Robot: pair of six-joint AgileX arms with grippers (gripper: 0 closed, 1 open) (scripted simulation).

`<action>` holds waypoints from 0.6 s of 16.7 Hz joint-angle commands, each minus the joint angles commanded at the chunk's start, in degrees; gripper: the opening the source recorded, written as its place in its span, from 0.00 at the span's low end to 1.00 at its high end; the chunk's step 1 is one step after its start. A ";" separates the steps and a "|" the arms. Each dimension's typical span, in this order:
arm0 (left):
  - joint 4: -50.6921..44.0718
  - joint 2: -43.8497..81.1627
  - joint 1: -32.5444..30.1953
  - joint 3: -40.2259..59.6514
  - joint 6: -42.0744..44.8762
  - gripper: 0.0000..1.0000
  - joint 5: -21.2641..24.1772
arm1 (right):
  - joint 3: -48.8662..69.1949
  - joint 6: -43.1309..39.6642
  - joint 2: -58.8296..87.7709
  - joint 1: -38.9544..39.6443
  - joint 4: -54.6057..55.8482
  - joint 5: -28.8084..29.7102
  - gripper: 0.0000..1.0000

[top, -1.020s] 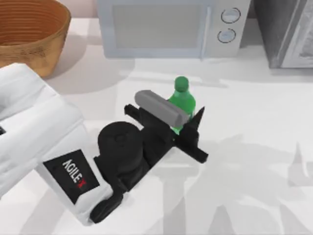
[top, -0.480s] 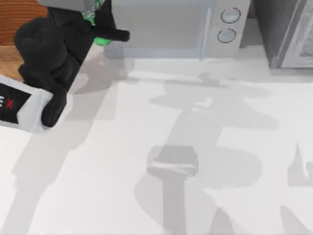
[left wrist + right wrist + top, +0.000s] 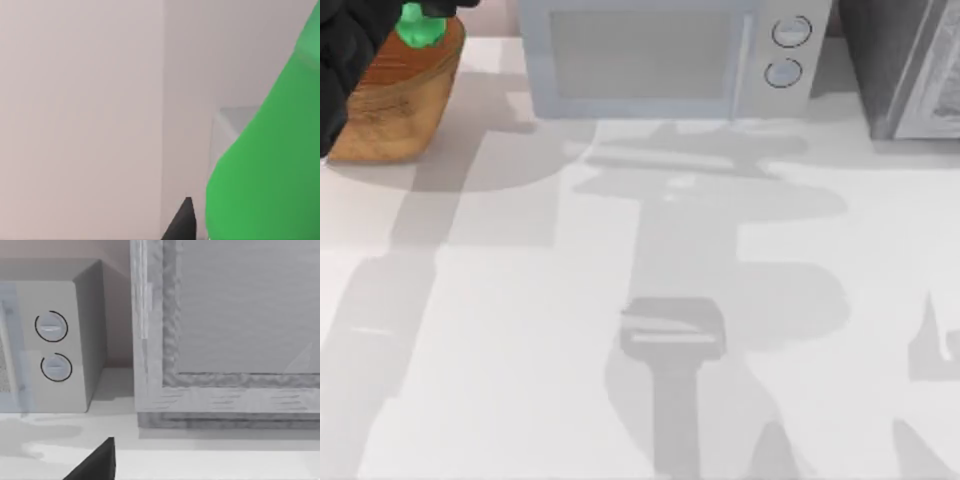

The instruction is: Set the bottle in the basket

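Your left end effector (image 3: 420, 8) is up at the far left corner of the counter (image 3: 620, 300), directly above the basket (image 3: 395, 100), with its black body running off the top view's upper left edge. It grasps the bottle (image 3: 420, 25), whose green shows just over the basket's rim, above the opening rather than resting inside. In your left wrist view the bottle's green body (image 3: 265, 170) looms close against a pale wall, with one dark fingertip (image 3: 182, 222) just beside it.

The basket stands on the counter's far left corner, just beside the microwave (image 3: 660, 55), which sits along the far edge. A grey cabinet (image 3: 910, 65) stands at the far right corner.

Your right arm is parked. Its wrist view looks at the microwave's two dials (image 3: 52, 347) and the cabinet (image 3: 230, 330), with a dark fingertip (image 3: 97, 462) at the edge; you cannot tell whether that end effector is released or clenched.
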 joint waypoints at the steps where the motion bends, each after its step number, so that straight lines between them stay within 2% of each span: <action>1: -4.15 -0.90 2.05 1.97 0.21 0.00 0.27 | 0.00 0.00 0.00 0.00 0.00 0.00 1.00; 6: -18.34 -4.95 10.65 9.67 1.14 0.00 1.63 | 0.00 0.00 0.00 0.00 0.00 0.00 1.00; 10: -20.41 -5.76 11.91 10.73 1.38 0.00 1.82 | 0.00 0.00 0.00 0.00 0.00 0.00 1.00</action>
